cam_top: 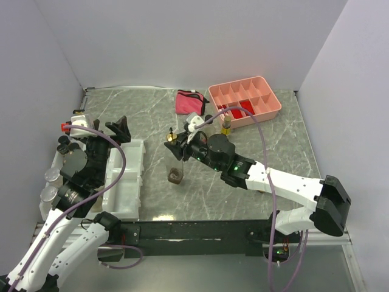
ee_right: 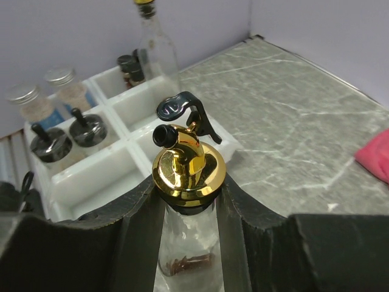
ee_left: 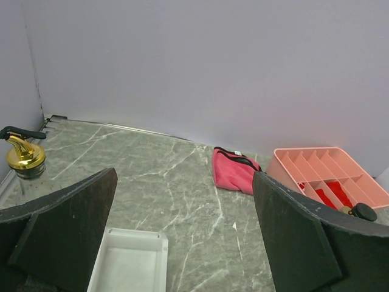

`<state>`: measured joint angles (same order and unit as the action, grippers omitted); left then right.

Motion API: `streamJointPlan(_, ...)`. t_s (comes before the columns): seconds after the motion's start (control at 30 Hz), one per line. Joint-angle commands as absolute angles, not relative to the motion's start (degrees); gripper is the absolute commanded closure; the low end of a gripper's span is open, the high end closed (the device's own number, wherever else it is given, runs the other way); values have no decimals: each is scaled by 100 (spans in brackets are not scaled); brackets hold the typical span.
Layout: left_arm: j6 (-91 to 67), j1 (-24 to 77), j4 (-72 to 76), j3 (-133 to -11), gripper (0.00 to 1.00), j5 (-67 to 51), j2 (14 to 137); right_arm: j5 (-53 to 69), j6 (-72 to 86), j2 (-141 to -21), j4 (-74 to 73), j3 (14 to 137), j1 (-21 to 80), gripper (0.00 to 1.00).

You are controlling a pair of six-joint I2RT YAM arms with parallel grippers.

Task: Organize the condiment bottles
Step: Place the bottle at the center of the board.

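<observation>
The right fingers pinch the gold-topped bottle just under its cap, likely the safest hold on slick, fragile glass, while the left fingers gape.

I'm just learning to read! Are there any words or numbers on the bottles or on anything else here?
No word, number or sign can be read in any view.
Blue labels on the silver-lidded jars: too blurred to read.
Curly raised mark on the black lever of the gold-topped bottle: too small to read.
</observation>
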<state>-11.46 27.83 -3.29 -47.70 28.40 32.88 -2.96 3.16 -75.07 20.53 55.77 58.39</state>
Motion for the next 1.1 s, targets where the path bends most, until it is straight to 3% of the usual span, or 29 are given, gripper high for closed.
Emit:
streamJointPlan(0.0,-1142,2751,-88,-4746,1,2900,3313,509,168,-7549,3664,5494,5740,100)
streamJointPlan(0.1,-1134,2751,-97,-4755,1,2892,3322,719,62,-7690,3796,5362,5739,100)
streamJointPlan(0.47,-1125,2733,-70,-4737,0,2821,3349,1099,-817,-7910,3683,5072,5889,81)
streamJointPlan(0.67,-1099,2742,-35,-4702,1,2628,3340,1239,-800,-7796,3534,4869,5889,53)
streamJointPlan(0.77,-1099,2733,-35,-4728,1,2383,3392,1231,-747,-7770,3551,4773,5889,44)
streamJointPlan(0.8,-1107,2742,-44,-4746,1,2304,3401,1230,-730,-7752,3542,4755,5889,36)
streamJointPlan(0.97,-1125,2742,-44,-4729,0,1515,3296,1099,-659,-7568,3428,4658,5889,13)
streamJointPlan(1.07,-1160,2742,-87,-4790,1,1021,3217,967,-659,-7323,3253,4614,5889,6)
